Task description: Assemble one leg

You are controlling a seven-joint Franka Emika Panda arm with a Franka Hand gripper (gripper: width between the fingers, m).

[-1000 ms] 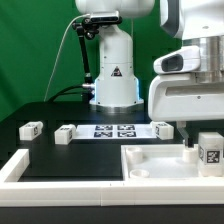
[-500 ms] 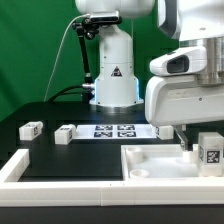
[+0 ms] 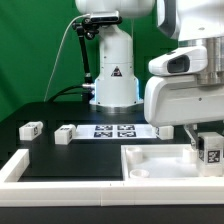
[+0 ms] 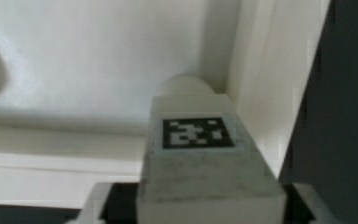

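My gripper (image 3: 205, 140) is at the exterior view's right, shut on a leg (image 3: 210, 149), a small white oblong block with a black-and-white tag. It holds the leg upright over the large white tray-shaped piece (image 3: 150, 160), near its right rim. In the wrist view the leg (image 4: 202, 150) fills the middle between my two dark fingers (image 4: 119, 203), tag facing the camera, with the tray piece's white floor and raised rim (image 4: 265, 60) behind it. Other loose legs lie on the black table: one at the left (image 3: 30, 129), one beside the marker board (image 3: 66, 134), one partly hidden behind my hand (image 3: 162, 128).
The marker board (image 3: 115, 130) lies flat at the table's middle in front of the arm's white base (image 3: 113, 80). A white raised border (image 3: 25, 165) runs along the table's front and left. A green backdrop stands behind.
My hand has shifted slightly to the exterior view's left and closed on the leg. The loose legs and the tray piece have not moved.
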